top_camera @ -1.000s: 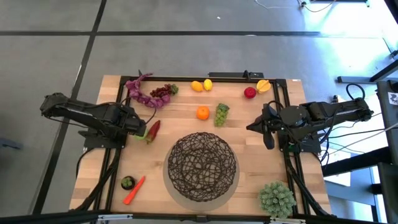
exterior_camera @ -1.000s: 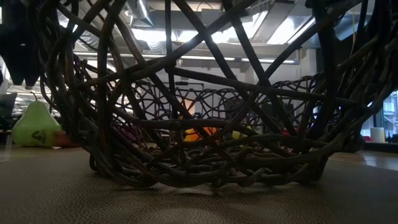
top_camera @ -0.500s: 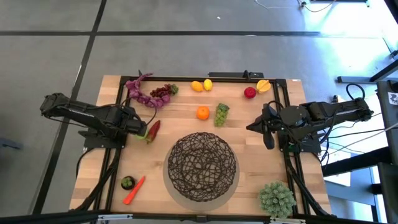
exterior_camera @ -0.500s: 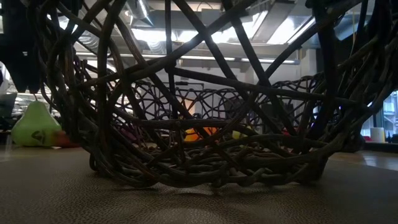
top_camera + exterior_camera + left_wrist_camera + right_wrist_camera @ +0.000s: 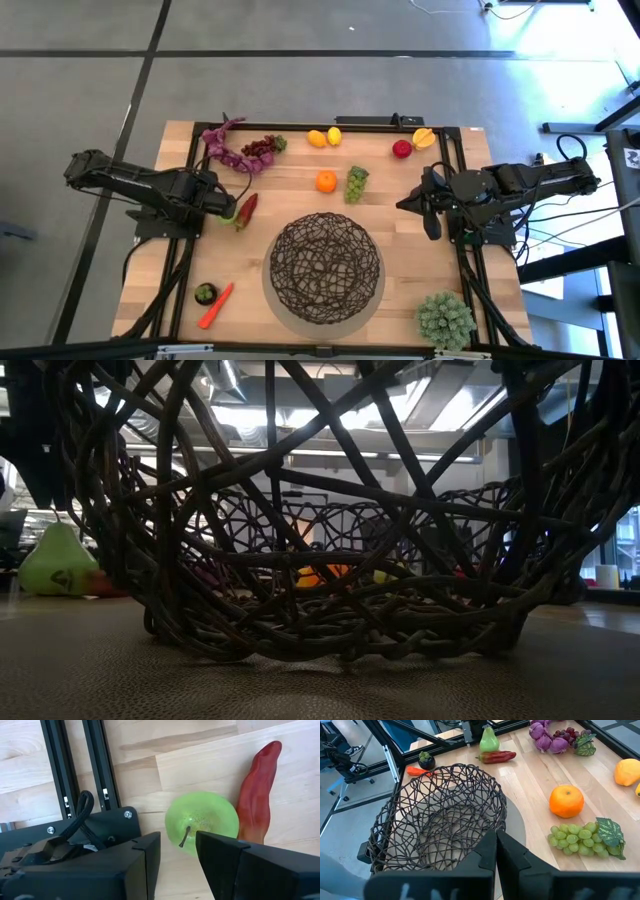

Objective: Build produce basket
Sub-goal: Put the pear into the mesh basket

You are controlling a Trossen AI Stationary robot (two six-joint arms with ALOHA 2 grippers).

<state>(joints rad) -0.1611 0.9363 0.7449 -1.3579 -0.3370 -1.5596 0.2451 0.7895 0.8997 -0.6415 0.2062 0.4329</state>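
My left tool hung over green pear, fingers apart, nothing clamped yet. Red pepper lay touching pear (risk: closing could nudge it, or round pear squirts out). Basket empty at counter centre-front. Right tool pressed together, idle at right edge.
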